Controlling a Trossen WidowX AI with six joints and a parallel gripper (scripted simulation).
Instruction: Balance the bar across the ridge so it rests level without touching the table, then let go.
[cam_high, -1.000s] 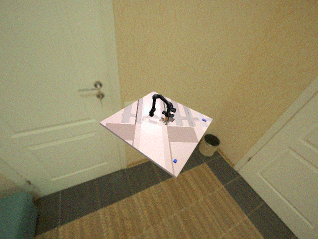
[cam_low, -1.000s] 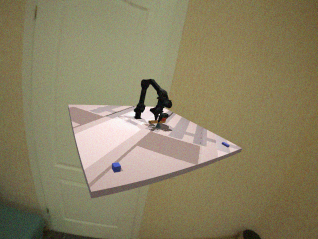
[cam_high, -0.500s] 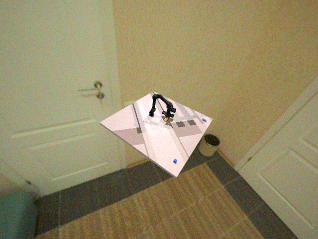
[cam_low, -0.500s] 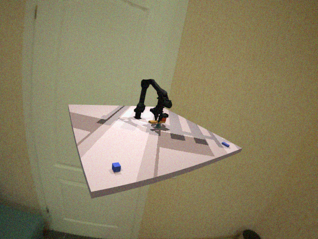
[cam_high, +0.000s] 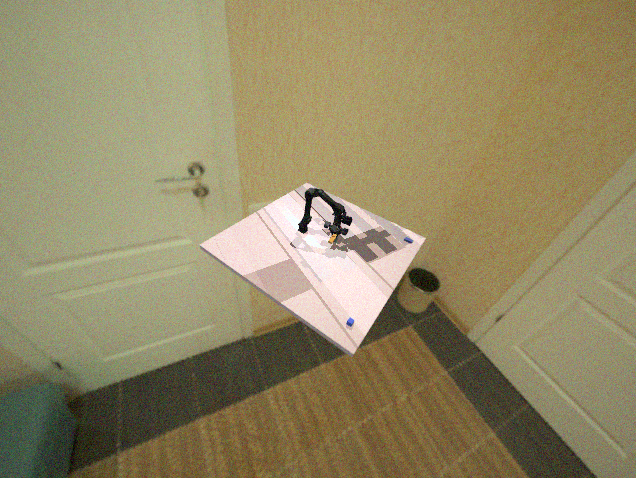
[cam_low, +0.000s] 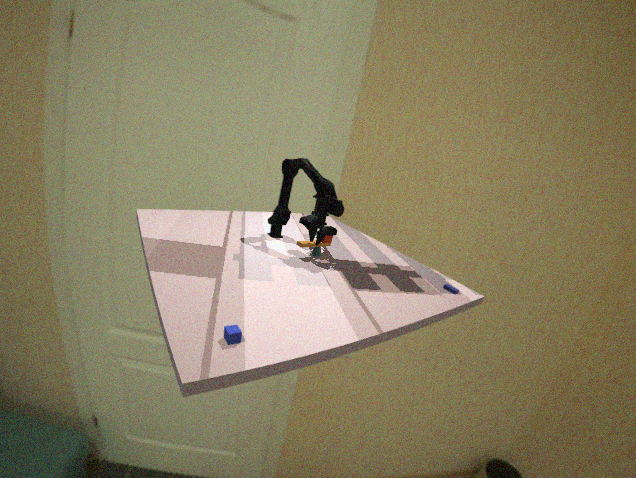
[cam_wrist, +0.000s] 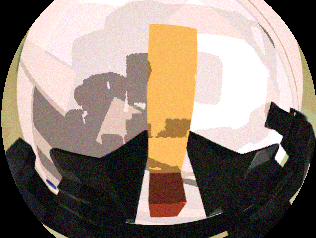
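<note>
An orange bar (cam_high: 332, 239) (cam_low: 305, 243) (cam_wrist: 172, 80) with a dark red block (cam_low: 327, 239) (cam_wrist: 166, 189) at one end is above the table (cam_high: 231, 246) (cam_low: 287, 318). My gripper (cam_high: 333, 234) (cam_low: 317, 242) (cam_wrist: 167, 135) is shut on the bar, its fingers on both sides nearer the red end. The bar looks close to level in the exterior view. The small green ridge (cam_low: 316, 251) stands directly below the bar there. Whether bar and ridge touch is too small to tell. The ridge is hidden in the wrist view.
A blue cube (cam_high: 350, 321) (cam_low: 232, 334) sits near the table's front corner. A flat blue block (cam_high: 408, 240) (cam_low: 450, 288) lies near the right corner. Both are far from the arm. Patchy shadows cross the table.
</note>
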